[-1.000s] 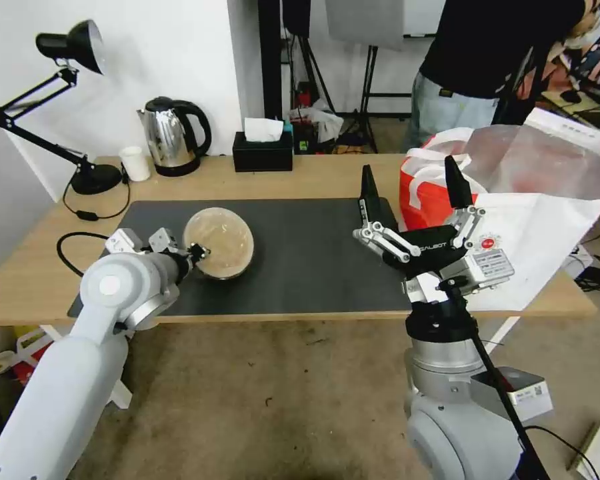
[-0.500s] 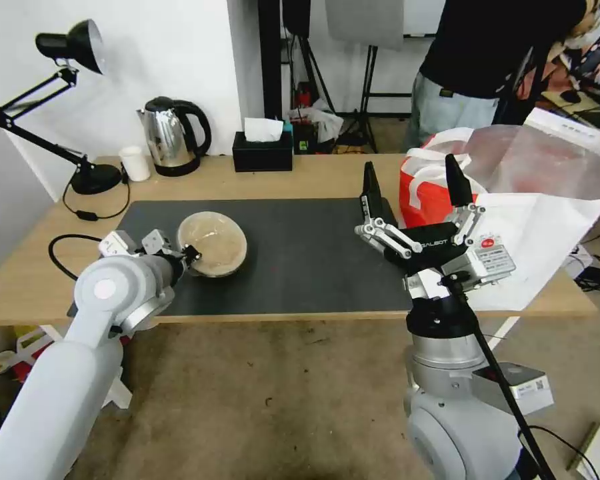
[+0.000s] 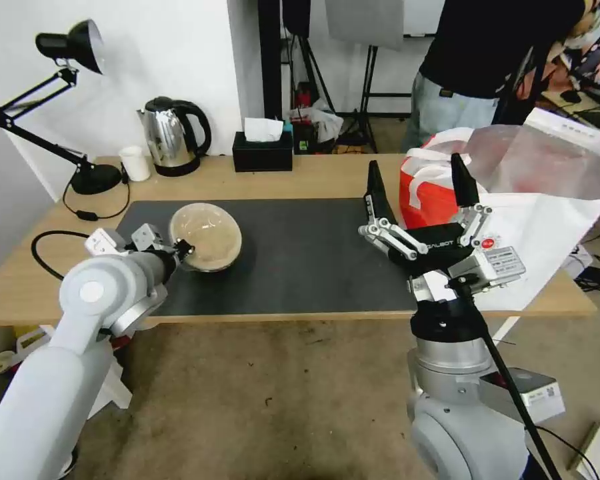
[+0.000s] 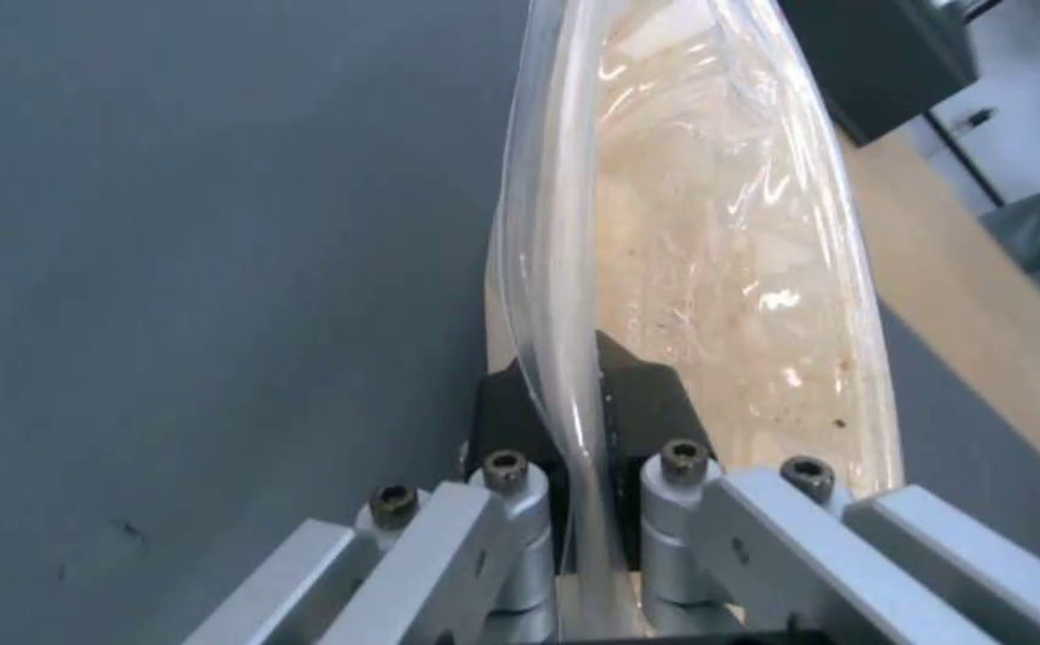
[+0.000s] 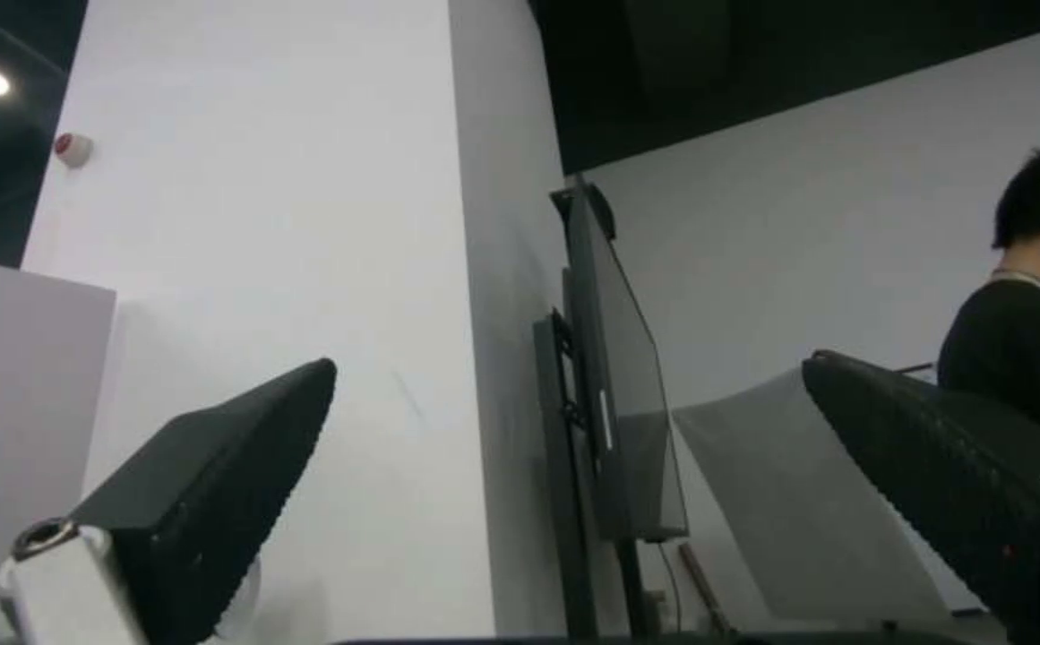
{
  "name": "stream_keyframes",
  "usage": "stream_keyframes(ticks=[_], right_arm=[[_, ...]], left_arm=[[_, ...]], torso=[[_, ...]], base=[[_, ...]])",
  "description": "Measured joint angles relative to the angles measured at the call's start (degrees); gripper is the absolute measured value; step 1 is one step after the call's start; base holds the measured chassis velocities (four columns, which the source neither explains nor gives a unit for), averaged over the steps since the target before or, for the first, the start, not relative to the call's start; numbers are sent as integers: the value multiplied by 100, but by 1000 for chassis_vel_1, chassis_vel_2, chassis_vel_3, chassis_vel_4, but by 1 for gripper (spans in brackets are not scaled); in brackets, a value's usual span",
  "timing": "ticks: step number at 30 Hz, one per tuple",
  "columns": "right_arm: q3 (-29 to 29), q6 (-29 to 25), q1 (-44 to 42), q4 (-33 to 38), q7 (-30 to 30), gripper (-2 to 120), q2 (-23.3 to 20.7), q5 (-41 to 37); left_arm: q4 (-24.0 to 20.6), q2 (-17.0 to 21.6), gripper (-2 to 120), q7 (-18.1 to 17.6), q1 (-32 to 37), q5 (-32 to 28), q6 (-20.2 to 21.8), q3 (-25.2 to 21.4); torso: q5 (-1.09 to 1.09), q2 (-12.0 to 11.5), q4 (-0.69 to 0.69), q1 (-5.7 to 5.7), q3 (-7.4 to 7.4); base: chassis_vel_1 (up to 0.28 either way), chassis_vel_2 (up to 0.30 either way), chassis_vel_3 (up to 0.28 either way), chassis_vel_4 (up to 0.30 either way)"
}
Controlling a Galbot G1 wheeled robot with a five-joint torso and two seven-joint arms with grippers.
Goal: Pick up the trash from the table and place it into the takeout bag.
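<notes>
At the frame's lower left, the left gripper point(image 3: 182, 249) had its fingers point(image 4: 520, 421) pinching the rim of one beige bowl point(image 3: 205, 237), tilted over the mat point(image 3: 300, 253). Right of centre, the right gripper point(image 3: 420, 193) pointed up, fingers spread, empty. Beyond stood one bag point(image 3: 440, 193) on the tabletop point(image 3: 313, 177). The bowl appeared the only trash left to bag.

The round beige lidded bowl point(image 3: 205, 236) sits tilted over the dark grey mat point(image 3: 300, 253), at about nine o'clock on it, its clear lid facing up and toward the near edge. Its rim is pinched at the bowl's eight o'clock side. In the left wrist view the bowl point(image 4: 723, 251) shows its clear lid edge-on. The takeout bag point(image 3: 513, 220), white with red panels, stands open at three o'clock on the light-wood table point(image 3: 313, 177).
</notes>
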State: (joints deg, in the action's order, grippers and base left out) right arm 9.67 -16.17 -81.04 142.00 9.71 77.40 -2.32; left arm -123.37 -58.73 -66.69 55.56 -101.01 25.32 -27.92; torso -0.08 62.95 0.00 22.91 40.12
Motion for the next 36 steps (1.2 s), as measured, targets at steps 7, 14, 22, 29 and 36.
stream_keyframes(ticks=[7,14,22,29,36], right_arm=[[-21,-55,-88,113,-53,100,62,113],[-74,-99,-102,95,-79,100,126,178],[-135,-127,-100,-3,-87,100,159,244],[-156,-140,-95,-42,-92,100,172,265],[-211,-155,-97,-76,-96,100,199,327]], left_arm=[[-332,113,2,180,-59,-70,-109,-131],[-523,299,2,654,-292,-188,-310,-170],[-362,379,2,1486,-720,-206,-503,52],[-6,557,2,2015,-1532,-315,-663,456],[184,594,2,2154,-1812,-413,-676,634]], torso=[[0,0,0,0,0],[0,0,0,0,0],[-1,0,0,0,0],[1,0,-1,0,0],[0,0,0,0,1]], base=[[0,0,0,0],[0,0,0,0],[0,0,0,0],[0,0,0,0],[0,0,0,0]])
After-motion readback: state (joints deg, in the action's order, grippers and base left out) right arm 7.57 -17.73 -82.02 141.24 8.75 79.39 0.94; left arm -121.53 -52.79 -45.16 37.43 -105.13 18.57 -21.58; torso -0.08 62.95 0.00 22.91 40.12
